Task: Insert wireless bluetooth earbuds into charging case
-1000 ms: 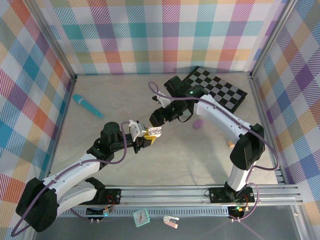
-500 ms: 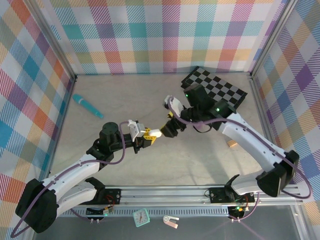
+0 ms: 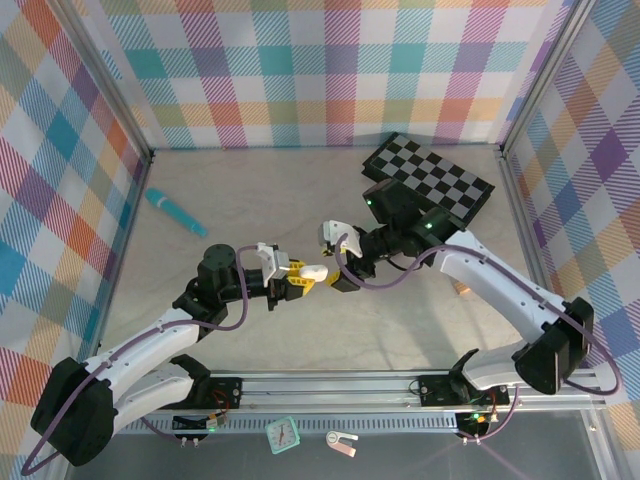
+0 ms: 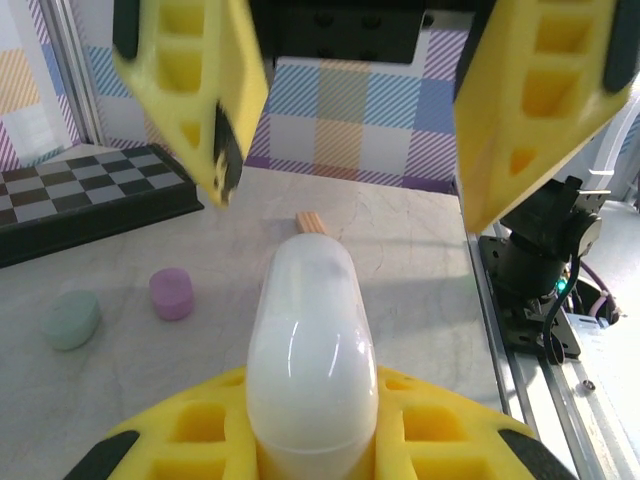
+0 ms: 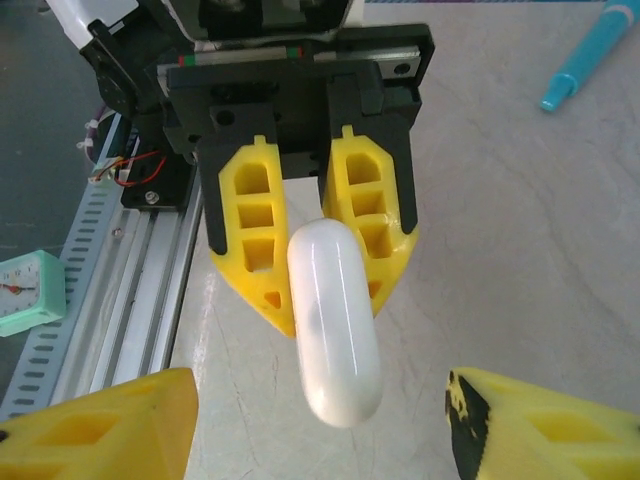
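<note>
A white pill-shaped charging case (image 5: 334, 320) is held above the table, its lid closed. My left gripper (image 4: 312, 440) is shut on one end of the case (image 4: 312, 350), whose free end points at the right arm. My right gripper (image 5: 320, 430) is open; its yellow fingers (image 4: 190, 90) stand wide apart on either side of the case's free end without touching it. From above, the case (image 3: 314, 271) bridges the gap between the left gripper (image 3: 290, 272) and the right gripper (image 3: 336, 264). The earbuds are out of view.
A lilac puck (image 4: 171, 293) and a mint puck (image 4: 71, 319) lie on the table near the checkerboard (image 3: 430, 180). A small wooden block (image 3: 462, 288) sits at the right. A turquoise pen (image 3: 175, 212) lies at the left. A mint clock (image 3: 283, 434) rests beyond the front rail.
The right arm swung its elbow out to the right and brought its gripper back to the free end of the case. The left arm nudged the case slightly to the right.
</note>
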